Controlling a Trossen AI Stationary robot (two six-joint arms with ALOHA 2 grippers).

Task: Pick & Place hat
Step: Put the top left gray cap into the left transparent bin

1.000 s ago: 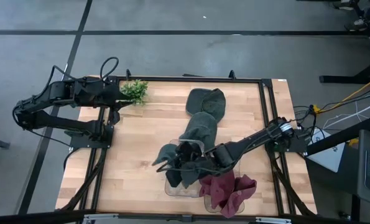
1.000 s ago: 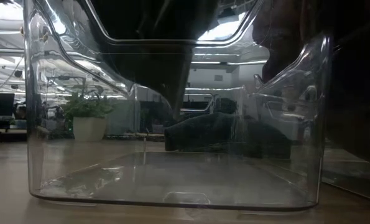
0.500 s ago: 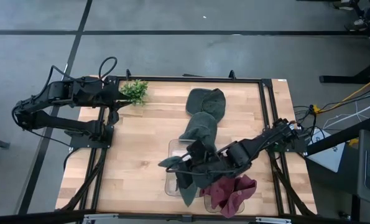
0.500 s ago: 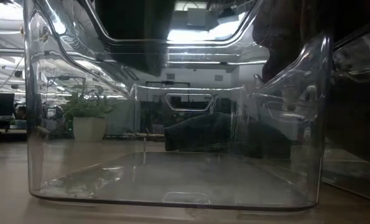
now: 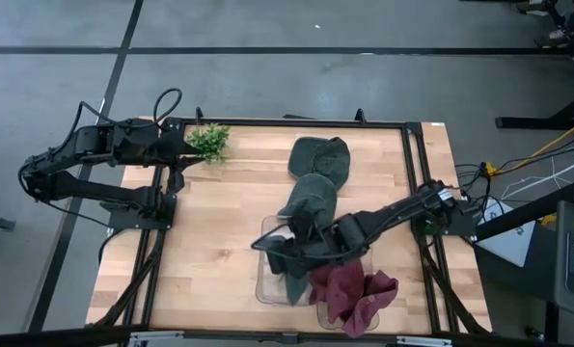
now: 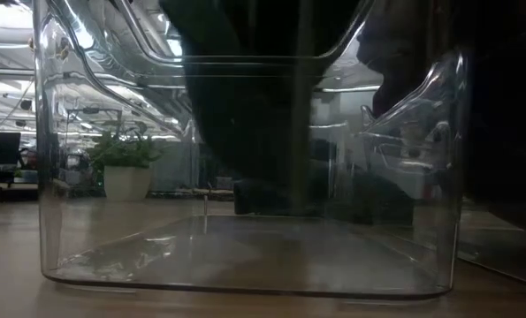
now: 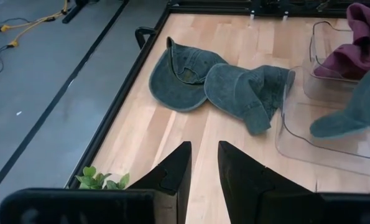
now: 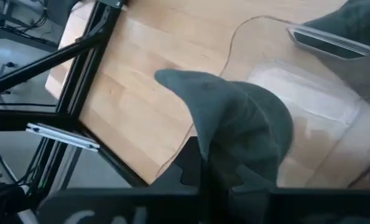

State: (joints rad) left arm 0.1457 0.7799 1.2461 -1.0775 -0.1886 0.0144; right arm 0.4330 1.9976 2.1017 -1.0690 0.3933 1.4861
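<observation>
A grey-green hat [image 5: 287, 262] hangs from my right gripper [image 5: 302, 247], which is shut on it above the clear bin [image 5: 263, 289] near the table's front edge. In the low view the hat [image 6: 245, 115] shows as a dark mass reaching down inside the bin's walls [image 6: 50, 177]. Two more grey-green hats [image 5: 321, 157] [image 5: 311, 198] lie flat on the wood behind the bin. A maroon hat [image 5: 354, 294] fills a second clear bin to the right. My left gripper [image 7: 203, 158] is open and waits at the far left corner, next to the plant. My right gripper [image 8: 212, 171] pinches the hat's cloth [image 8: 231, 152] between its two fingers, coming in from the table's right side, slanting down. Which part of the hat it has is hidden by the bunched cloth. The hat hangs slack below the fingers, its peak [image 8: 172, 79] sticking out over the bin.
A small potted plant [image 5: 207, 141] stands at the far left corner beside the left arm. Black frame rails [image 5: 161, 241] run along the table's sides. Bare wood [image 5: 209, 222] lies left of the clear bin.
My right gripper carried the hat over the clear bin, shifting toward the right and near edge and then slightly back. The hat swung under it, rose for a moment, and now hangs deeper inside the bin's walls than before. The gripper stayed shut.
</observation>
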